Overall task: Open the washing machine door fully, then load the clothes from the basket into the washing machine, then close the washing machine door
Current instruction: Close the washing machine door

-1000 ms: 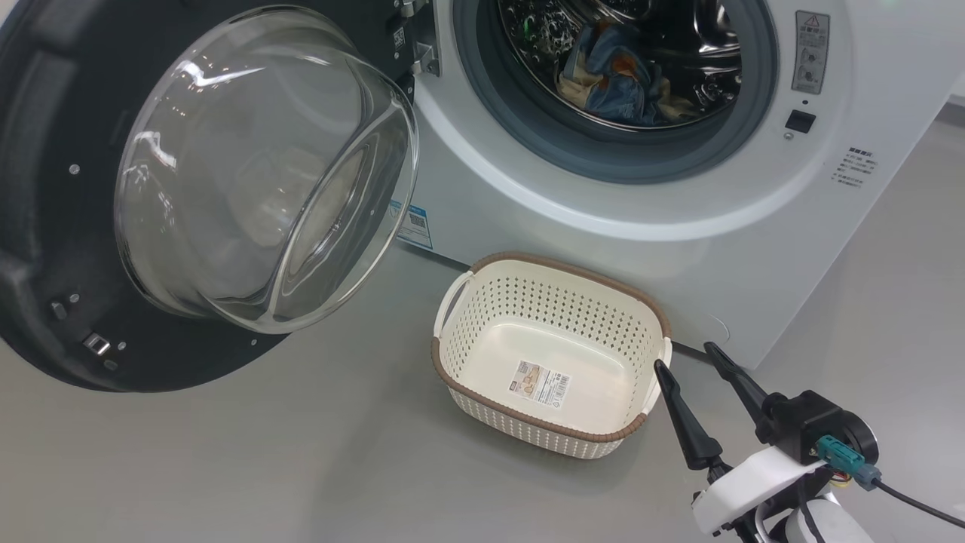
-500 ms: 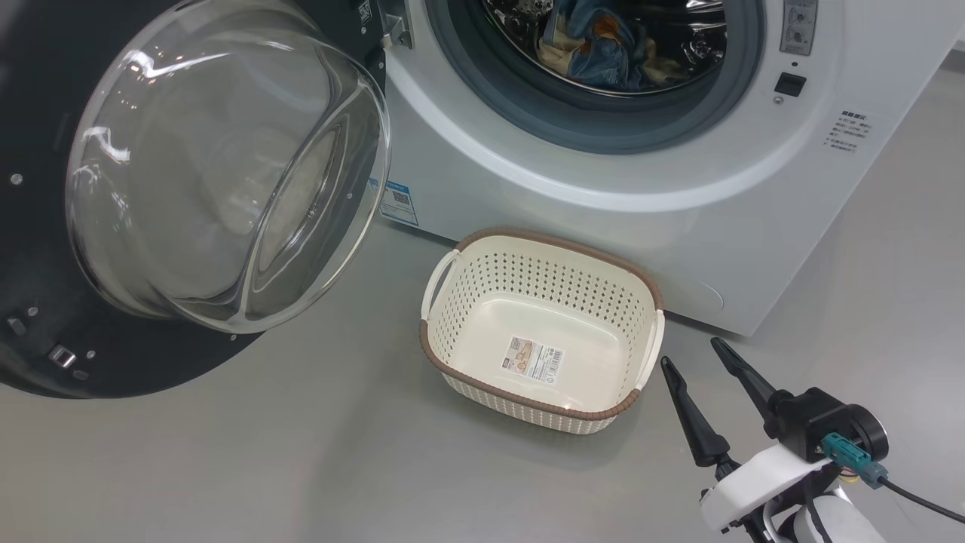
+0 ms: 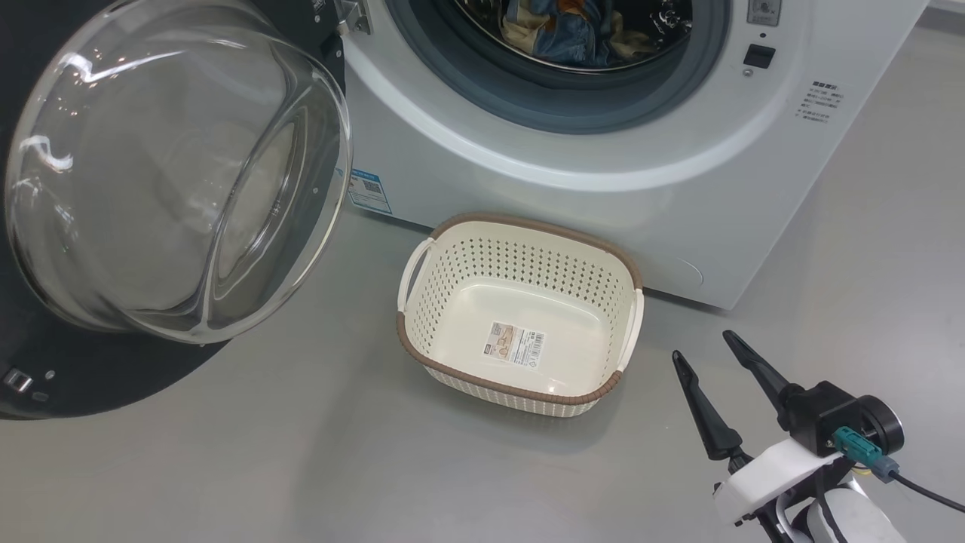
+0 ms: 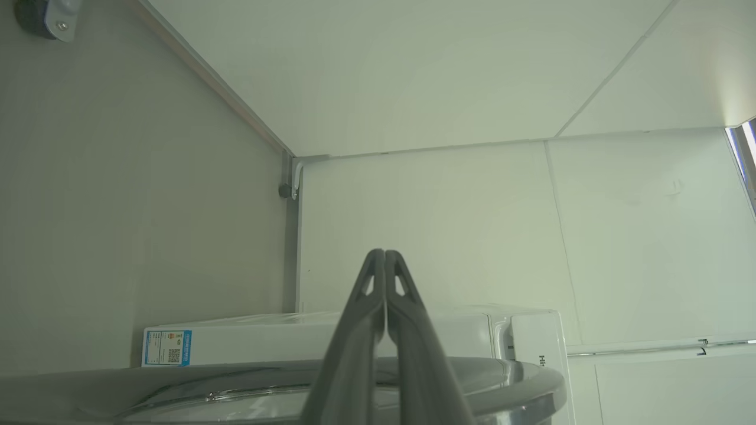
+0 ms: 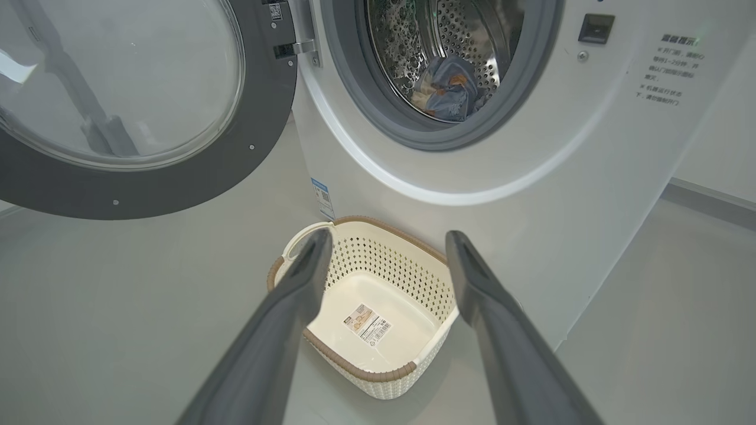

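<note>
The camera had shifted lower. The basket (image 3: 520, 225) (empty) and the clothes (image 3: 574, 34) in the washing machine (image 3: 603, 204) stayed put; right gripper (image 3: 702, 345) spread, left gripper (image 4: 384, 254) pressed together.

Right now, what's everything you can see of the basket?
The basket is small, cream-white plastic, a rounded rectangle with perforated sides, a brown woven-look rim and two white side handles. It stands upright and empty on the grey floor, close before the washing machine; whether they touch I cannot tell. A barcode sticker sits on its bottom. The right gripper, jaws open, hangs apart to one side.
</note>
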Robot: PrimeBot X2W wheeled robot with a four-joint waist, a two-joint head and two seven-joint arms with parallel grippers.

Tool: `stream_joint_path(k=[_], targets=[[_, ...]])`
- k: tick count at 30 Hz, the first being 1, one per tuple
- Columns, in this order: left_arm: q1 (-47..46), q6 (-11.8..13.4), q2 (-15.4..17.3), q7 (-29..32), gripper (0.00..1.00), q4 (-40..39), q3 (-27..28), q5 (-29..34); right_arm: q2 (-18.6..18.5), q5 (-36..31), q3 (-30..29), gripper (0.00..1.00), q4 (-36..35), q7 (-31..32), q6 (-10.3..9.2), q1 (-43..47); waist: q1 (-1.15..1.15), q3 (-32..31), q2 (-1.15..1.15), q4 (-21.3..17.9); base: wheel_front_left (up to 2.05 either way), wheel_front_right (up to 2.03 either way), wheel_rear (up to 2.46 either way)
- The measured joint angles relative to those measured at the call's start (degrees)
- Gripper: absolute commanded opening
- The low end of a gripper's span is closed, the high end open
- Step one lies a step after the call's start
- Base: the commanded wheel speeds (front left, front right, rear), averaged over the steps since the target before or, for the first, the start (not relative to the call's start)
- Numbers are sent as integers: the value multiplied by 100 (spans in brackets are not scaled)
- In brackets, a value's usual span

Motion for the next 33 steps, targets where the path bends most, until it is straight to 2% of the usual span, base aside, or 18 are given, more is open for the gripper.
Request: stream_joint_path(k=[13,33], targets=[[-68,-192,151,912,0,197,-230,-151,-123,0,-129,100,-35,0,0,-84,0,106,0,-158,0,0,0],[-24,-334,91,2098,0,200,-905,-288,26,8,-183,100,-29,0,0,-60,0,-183,0,60,0,0,0]])
